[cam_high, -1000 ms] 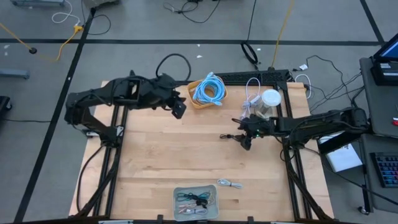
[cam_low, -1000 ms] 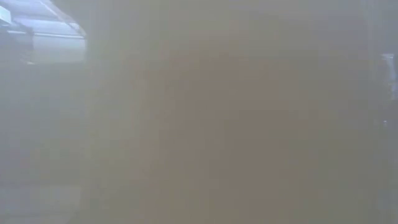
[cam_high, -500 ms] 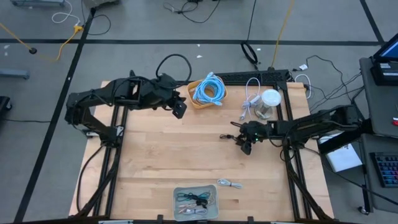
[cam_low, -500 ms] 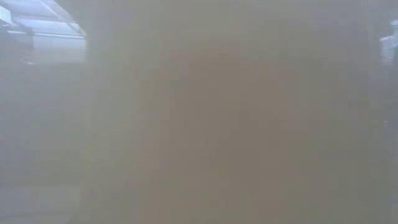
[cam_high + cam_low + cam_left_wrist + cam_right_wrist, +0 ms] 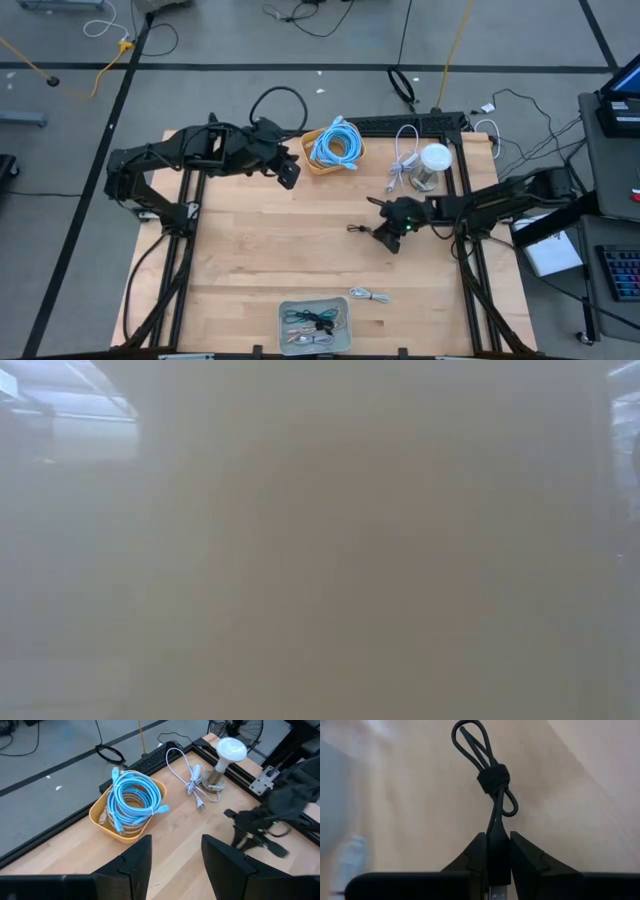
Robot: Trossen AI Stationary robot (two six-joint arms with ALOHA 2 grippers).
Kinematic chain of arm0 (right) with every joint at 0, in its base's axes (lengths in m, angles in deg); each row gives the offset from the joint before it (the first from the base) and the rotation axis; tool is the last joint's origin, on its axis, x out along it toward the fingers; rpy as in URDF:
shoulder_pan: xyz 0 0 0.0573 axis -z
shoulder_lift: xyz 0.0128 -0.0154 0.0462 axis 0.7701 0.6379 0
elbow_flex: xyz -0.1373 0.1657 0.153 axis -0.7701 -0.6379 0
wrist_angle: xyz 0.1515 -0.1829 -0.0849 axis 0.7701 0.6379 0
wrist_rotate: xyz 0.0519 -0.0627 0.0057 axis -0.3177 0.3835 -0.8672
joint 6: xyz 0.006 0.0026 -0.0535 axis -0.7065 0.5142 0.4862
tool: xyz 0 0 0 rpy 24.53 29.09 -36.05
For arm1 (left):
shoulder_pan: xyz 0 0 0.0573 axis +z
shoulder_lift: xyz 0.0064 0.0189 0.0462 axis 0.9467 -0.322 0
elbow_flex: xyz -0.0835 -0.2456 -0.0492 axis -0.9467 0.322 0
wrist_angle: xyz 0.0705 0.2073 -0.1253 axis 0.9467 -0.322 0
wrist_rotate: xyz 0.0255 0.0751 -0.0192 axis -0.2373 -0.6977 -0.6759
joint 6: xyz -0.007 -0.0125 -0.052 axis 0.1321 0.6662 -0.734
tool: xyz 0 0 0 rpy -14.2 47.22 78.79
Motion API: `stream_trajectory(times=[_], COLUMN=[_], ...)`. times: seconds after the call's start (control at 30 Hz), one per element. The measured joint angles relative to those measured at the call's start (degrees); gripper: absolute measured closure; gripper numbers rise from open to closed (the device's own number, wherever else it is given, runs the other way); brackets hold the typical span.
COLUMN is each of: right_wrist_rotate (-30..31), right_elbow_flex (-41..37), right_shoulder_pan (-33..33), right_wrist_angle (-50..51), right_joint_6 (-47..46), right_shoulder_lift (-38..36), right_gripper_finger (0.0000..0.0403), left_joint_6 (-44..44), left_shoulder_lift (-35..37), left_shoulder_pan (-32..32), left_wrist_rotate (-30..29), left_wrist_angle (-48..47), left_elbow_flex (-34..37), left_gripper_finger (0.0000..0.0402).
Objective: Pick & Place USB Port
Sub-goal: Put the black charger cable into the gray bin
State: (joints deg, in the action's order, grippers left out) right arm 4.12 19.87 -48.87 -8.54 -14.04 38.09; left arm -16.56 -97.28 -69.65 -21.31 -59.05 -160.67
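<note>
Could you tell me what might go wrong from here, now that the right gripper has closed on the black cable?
1. The right gripper pinches only the plug end of the black cable, so the bundled loops hang free and could twist out or slip during the carry.
2. The dangling loops might snag the rim of the grey tray or the cables already inside it.
3. The white cable beside the tray could be dragged along.

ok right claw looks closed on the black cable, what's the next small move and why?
Probably a short straight lift. The right claw is shut on the plug end of the bundled black USB cable, whose tied loops stick out over the light wooden table. Raising it clears the table before carrying it toward the grey tray at the near edge.
</note>
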Motion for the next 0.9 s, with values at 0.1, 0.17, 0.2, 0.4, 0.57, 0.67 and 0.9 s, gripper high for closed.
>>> stream_trajectory(times=[0.1, 0.17, 0.2, 0.4, 0.57, 0.67, 0.9], right_wrist_rotate=[-0.28, -0.09, -0.09, 0.59, 1.05, 2.47, 11.73], right_elbow_flex=[4.45, 8.34, 10.72, 25.46, 33.83, 36.90, 46.94], right_shoulder_pan=[-2.66, -4.58, -5.58, -12.91, -17.63, -20.41, -26.98], right_wrist_angle=[-0.53, 0.37, 0.98, 10.73, 20.81, 23.20, 23.31], right_joint_6=[-0.58, -0.38, -0.10, 3.88, 5.23, 4.26, -1.20], right_shoulder_lift=[-0.71, -0.93, -0.89, 0.06, 3.59, 6.65, 14.96], right_gripper_finger=[0.0357, 0.0357, 0.0357, 0.0357, 0.0357, 0.0357, 0.0357], left_joint_6=[0.00, 0.02, 0.02, 0.02, -1.32, -2.36, -3.69], left_shoulder_lift=[0.00, 0.00, 0.00, -0.02, -0.02, -0.02, -0.02], left_shoulder_pan=[0.00, 0.00, 0.00, 0.45, 1.78, 2.95, 3.05], left_wrist_rotate=[-0.40, -0.64, -0.72, -1.23, -2.15, -2.13, 0.24], left_wrist_angle=[-0.38, -0.39, -0.37, -0.73, -0.78, -1.34, -4.30], left_elbow_flex=[0.00, 0.10, 0.38, 2.44, 5.96, 8.90, 19.93], left_gripper_finger=[0.0227, 0.0227, 0.0227, 0.0227, 0.0227, 0.0227, 0.0227])
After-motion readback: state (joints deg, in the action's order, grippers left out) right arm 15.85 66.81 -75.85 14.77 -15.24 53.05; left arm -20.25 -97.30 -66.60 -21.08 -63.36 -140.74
